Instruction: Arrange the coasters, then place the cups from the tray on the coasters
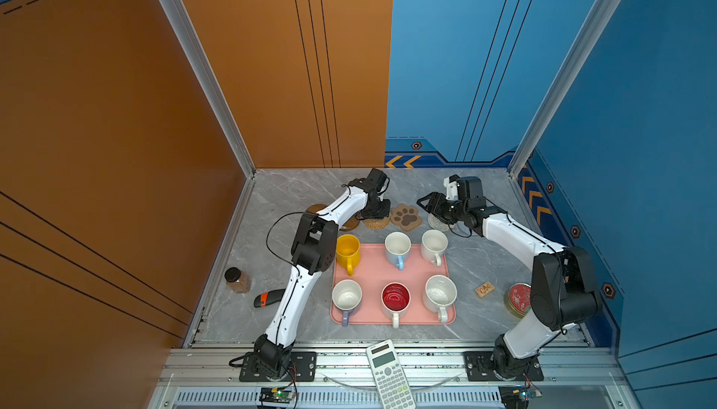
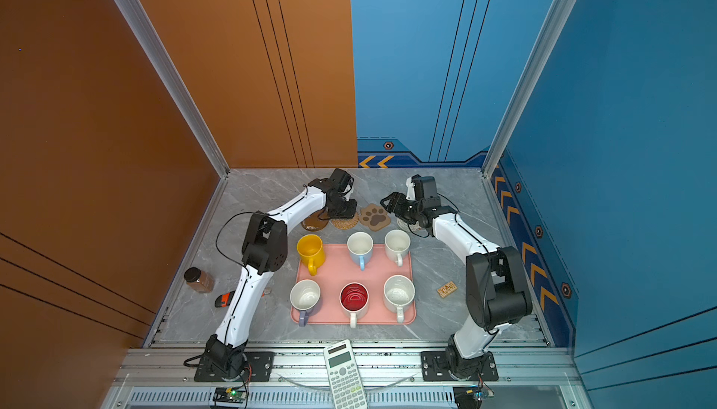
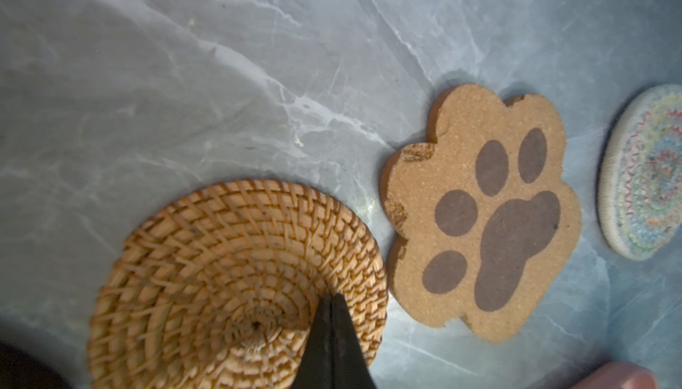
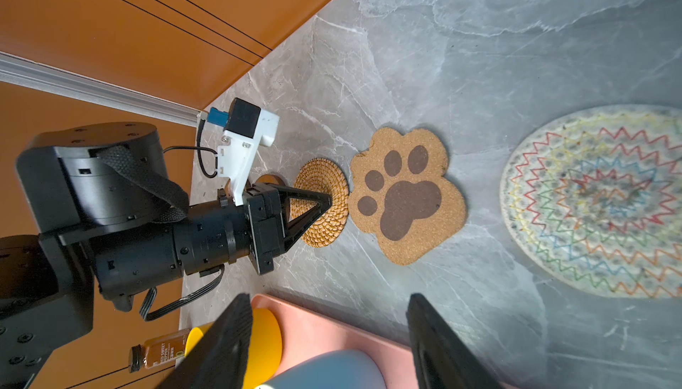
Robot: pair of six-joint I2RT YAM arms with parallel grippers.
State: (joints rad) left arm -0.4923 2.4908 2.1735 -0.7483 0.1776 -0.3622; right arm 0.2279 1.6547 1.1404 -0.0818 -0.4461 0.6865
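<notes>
Arranging stage, judged | L gripper (image 3: 328, 302) closed, empty, tips on tan woven coaster (image 3: 221, 258) beside paw coaster (image 3: 491, 213) | R gripper (image 4: 328, 300) wide, empty, near zigzag woven coaster (image 4: 598, 199) | all 6 cups (image 1: 395, 296) on pink tray (image 1: 372, 271), none placed | 5 coasters (image 2: 314, 224) seen, in row behind tray

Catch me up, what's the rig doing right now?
It's at the coaster stage. The left gripper is shut, tips down on the tan coaster, which lies beside the paw coaster. The right gripper is open and empty, near the white coaster. All six cups sit on the tray; none is on a coaster yet.
</notes>
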